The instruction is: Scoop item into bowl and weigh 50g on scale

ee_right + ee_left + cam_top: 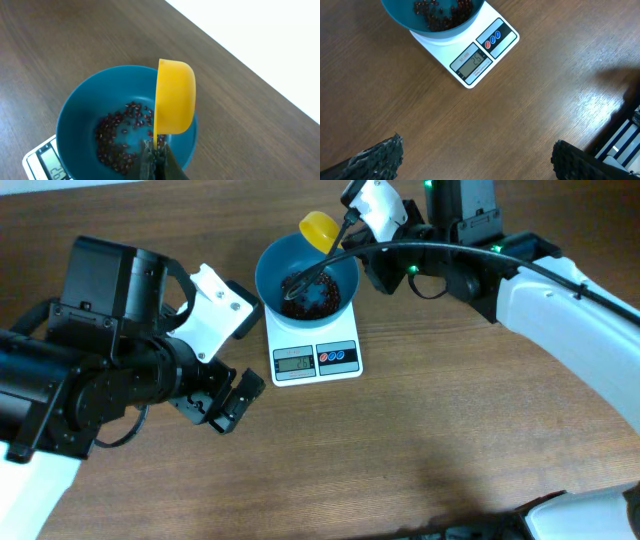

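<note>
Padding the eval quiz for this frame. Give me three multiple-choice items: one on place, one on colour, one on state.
1. Relative to the white kitchen scale, the teal bowl sits:
A beside it
B on top of it
C under it

2. The scoop tipped over the bowl is:
A yellow
B red
C green

3. The left claw is:
A shut on the scoop
B open and empty
C shut on the bowl's rim

1 B: in the overhead view the bowl covers the scale's platform.
2 A: the right wrist view shows a yellow cup.
3 B: its fingers stand wide apart, with only the table between them.
</note>
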`<state>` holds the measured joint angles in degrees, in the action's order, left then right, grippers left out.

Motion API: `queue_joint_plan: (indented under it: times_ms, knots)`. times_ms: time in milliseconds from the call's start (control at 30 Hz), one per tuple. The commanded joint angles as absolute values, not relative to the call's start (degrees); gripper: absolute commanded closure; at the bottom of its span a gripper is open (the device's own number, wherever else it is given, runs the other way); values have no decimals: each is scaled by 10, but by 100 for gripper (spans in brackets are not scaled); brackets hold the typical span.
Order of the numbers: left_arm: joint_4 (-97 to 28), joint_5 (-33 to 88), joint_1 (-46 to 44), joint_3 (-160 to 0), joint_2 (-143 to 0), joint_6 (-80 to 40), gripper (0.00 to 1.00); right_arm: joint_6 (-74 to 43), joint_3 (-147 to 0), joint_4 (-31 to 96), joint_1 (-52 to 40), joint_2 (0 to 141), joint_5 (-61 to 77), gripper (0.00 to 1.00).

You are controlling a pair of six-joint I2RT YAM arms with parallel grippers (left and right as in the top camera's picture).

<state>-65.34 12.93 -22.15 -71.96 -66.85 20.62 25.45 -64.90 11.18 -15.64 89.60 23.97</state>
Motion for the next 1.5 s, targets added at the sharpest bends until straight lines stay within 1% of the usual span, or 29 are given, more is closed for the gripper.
queue_joint_plan:
  times_ms: [0,67,167,267,433,533,700,867,1000,1167,1233,1367,1467]
  knots:
    - [-653,138,-223,-730,-660,215,1,250,-657,77,-159,870,216,96]
    - [-653,137,-223,-730,-660,215,1,250,-657,66,-153,855,172,96]
    - [-653,137,-223,-730,-660,215,1,250,-657,70,-117,823,44,96]
    - [-653,137,-223,-730,-660,215,1,250,-657,84,-84,811,6,96]
    - [-653,137,-223,-730,-660,215,1,241,-657,141,-14,805,-34,96]
    - [-653,137,-223,-730,-660,215,1,197,-657,192,41,805,-35,96]
    - [-653,137,-223,-730,-660,215,1,187,-657,276,94,805,-35,96]
    - [-653,137,-223,-730,-660,215,1,188,-657,333,114,821,-36,96]
    - [-653,137,-223,-730,-660,215,1,188,-657,355,113,855,-37,96]
    - [-653,137,-223,-730,-660,215,1,188,-657,342,113,898,-41,96]
    - [-653,138,-223,-730,-660,215,1,188,-657,336,113,909,-63,96]
    - [-653,137,-223,-730,-660,215,1,188,-657,313,113,914,-100,96]
    - [-653,137,-223,-730,-660,215,1,188,-657,295,113,914,-100,96]
